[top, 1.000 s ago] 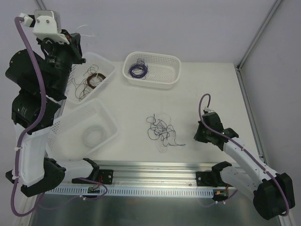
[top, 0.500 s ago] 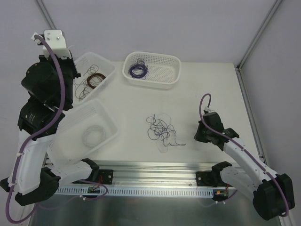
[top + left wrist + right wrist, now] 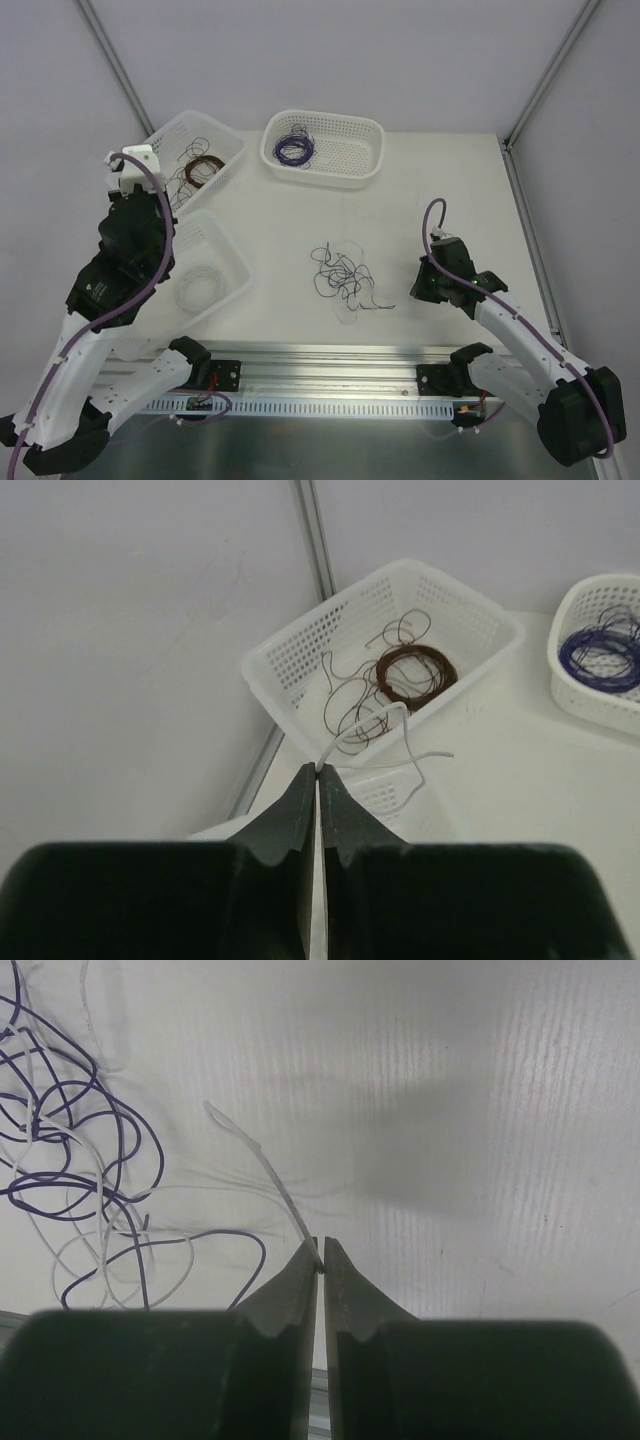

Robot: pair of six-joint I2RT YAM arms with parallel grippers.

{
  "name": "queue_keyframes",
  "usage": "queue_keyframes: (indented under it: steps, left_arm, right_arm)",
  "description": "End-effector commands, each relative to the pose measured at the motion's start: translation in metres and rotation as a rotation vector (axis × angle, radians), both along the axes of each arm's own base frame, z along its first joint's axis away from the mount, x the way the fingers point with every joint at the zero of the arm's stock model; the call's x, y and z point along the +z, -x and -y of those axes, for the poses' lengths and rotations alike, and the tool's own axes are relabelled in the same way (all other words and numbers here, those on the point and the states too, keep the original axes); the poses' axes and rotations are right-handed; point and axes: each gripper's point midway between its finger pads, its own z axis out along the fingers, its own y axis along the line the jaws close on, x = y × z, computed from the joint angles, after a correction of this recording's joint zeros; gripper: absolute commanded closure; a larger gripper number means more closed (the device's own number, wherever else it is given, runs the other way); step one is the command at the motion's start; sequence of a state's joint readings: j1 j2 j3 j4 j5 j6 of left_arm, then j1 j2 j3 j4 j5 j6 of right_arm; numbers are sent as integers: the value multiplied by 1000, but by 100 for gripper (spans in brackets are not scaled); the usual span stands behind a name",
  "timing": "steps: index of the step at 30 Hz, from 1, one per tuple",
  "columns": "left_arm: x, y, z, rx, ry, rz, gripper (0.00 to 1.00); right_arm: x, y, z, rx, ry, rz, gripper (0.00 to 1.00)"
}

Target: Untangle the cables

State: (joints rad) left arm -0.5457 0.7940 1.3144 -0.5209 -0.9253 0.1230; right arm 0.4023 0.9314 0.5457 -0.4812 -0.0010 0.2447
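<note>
The cables lie as a loose scribble of purple, dark and whitish wires on the table's middle; the right wrist view shows their purple and whitish loops at the left. My right gripper sits just right of them, shut on the end of a whitish cable that runs up and to the left. My left gripper is shut on another whitish cable, which arcs out ahead of its tips, short of the basket of brown wire. In the top view the left arm hides that gripper.
Three white baskets stand on the table. The far-left one holds a brown coil. The back-middle one holds a purple coil. The near-left one holds a white coil. A metal rail runs along the near edge.
My left arm has swung down from high at the far left and its gripper is now beside the far-left basket, still well above the table. The right arm and the tangle have barely moved.
</note>
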Motion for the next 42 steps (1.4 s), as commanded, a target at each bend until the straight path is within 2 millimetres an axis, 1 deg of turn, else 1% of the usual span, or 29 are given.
queue_keyframes:
  steps: [1, 2, 3, 4, 5, 7, 8, 10, 11, 14, 15, 17, 18, 21, 23, 24, 25, 26, 28, 29, 30, 32, 33, 34, 36, 37, 40, 41, 42]
  left_arm:
    - [-48, -10, 5, 13, 44, -75, 100]
    - [-75, -11, 5, 13, 25, -132, 100]
    - [-92, -13, 2, 32, 49, -159, 100]
    - [-108, -15, 6, 16, 97, -182, 97]
    - [-132, -15, 7, 15, 112, -232, 96]
    - [-158, -15, 10, 8, 197, -277, 92]
    - [-174, -13, 10, 13, 213, -310, 83]
    - [-185, -9, 10, 27, 258, -331, 72]
    - [-190, -9, 12, 15, 270, -348, 57]
    - [-193, -8, 19, -8, 306, -373, 37]
    - [-193, -8, 22, -22, 314, -378, 27]
    - [-191, -9, 31, -58, 347, -384, 19]
    - [-190, -10, 42, -113, 378, -395, 13]
    - [-186, -11, 72, -259, 451, -433, 5]
    - [-186, -13, 90, -333, 492, -467, 3]
    - [-189, -10, 107, -406, 540, -508, 2]
    - [-187, -10, 116, -442, 564, -517, 1]
    - [-186, -8, 125, -481, 587, -534, 1]
    - [-183, -5, 149, -571, 617, -558, 1]
    - [-182, -4, 157, -600, 612, -559, 1]
    - [-178, 0, 177, -675, 588, -566, 1]
    - [-172, 2, 196, -743, 552, -549, 1]
    - [-173, 8, 213, -809, 527, -567, 1]
    - [-166, 7, 227, -864, 525, -535, 1]
    - [-167, 9, 246, -935, 512, -530, 1]
    - [-162, 12, 261, -994, 506, -507, 1]
    - [-166, 14, 283, -1074, 456, -488, 1]
    - [-159, 15, 296, -1119, 452, -449, 1]
    - [-162, 15, 304, -1144, 438, -447, 1]
  right_arm:
    - [15, -11, -8, 18, -36, 42, 91]
    - [15, -10, -8, 18, -40, 43, 91]
    - [15, -10, -8, 16, -43, 44, 91]
    - [16, -10, -9, 19, -45, 46, 91]
    - [16, -9, -9, 17, -46, 44, 91]
    - [19, -9, -8, 22, -46, 53, 91]
    - [19, -8, -7, 25, -42, 54, 91]
    - [24, -8, -7, 27, -41, 68, 91]
    - [24, -7, -6, 31, -37, 68, 92]
    - [33, -8, -8, 46, -50, 95, 93]
    - [36, -9, -9, 48, -54, 101, 94]
    - [44, -11, -10, 52, -63, 116, 94]
    - [47, -11, -11, 56, -64, 122, 95]
    - [60, -14, -15, 72, -86, 149, 97]
    - [73, -16, -20, 88, -109, 173, 98]
    - [78, -16, -21, 101, -115, 182, 98]
    - [84, -16, -23, 109, -125, 192, 98]
    - [99, -19, -27, 121, -146, 225, 99]
    - [114, -19, -30, 143, -165, 257, 99]
    - [123, -19, -33, 157, -183, 275, 99]
    - [140, -20, -36, 168, -205, 315, 99]
    - [157, -19, -42, 199, -242, 348, 99]
    - [174, -20, -45, 211, -265, 381, 99]
    - [182, -19, -48, 224, -281, 395, 99]
    - [203, -18, -56, 261, -325, 428, 99]
    - [212, -17, -59, 274, -342, 442, 99]
    - [235, -12, -67, 312, -398, 472, 99]
    - [243, -9, -71, 340, -427, 483, 99]
    - [249, -7, -74, 344, -450, 486, 99]
